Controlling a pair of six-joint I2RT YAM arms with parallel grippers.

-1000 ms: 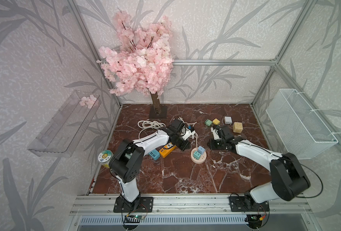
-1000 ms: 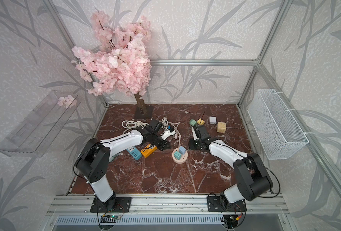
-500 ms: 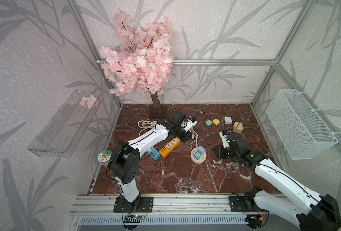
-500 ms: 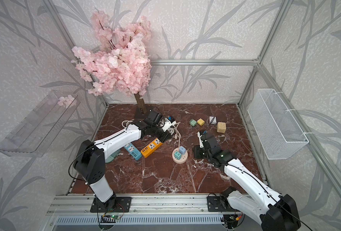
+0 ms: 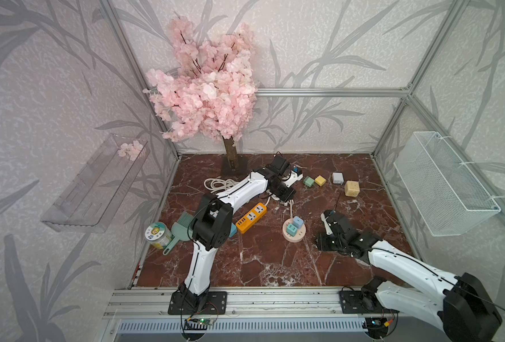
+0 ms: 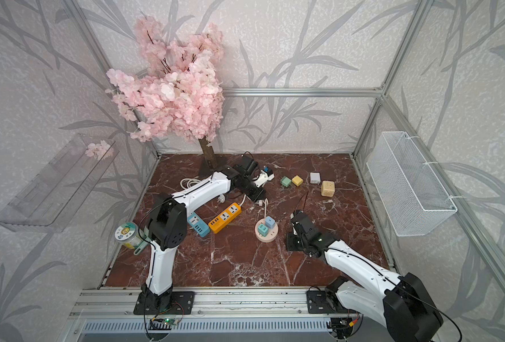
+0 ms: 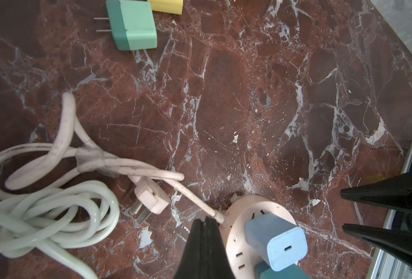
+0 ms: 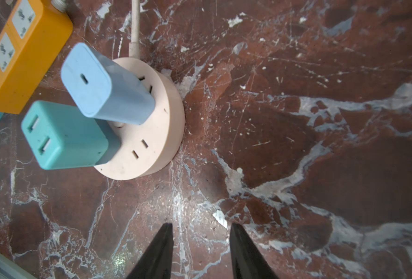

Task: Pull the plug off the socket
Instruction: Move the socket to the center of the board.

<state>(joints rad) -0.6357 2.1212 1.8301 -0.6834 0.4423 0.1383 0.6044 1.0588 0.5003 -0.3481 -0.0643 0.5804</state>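
Pink round socket [image 8: 152, 135], just ahead of the slightly parted, empty right end effector [image 8: 201, 227], has blue plug [image 8: 103, 89] and teal plug [image 8: 65, 135] both seated, the left end effector [image 7: 206, 221] shut and empty: nothing pulled yet.

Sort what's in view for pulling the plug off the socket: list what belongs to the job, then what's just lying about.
Job: round pink socket, light blue plug, teal plug, right gripper.
Lying about: orange power strip, blue power strip, green adapter, yellow adapter, tan cube, coiled white cable, jar.
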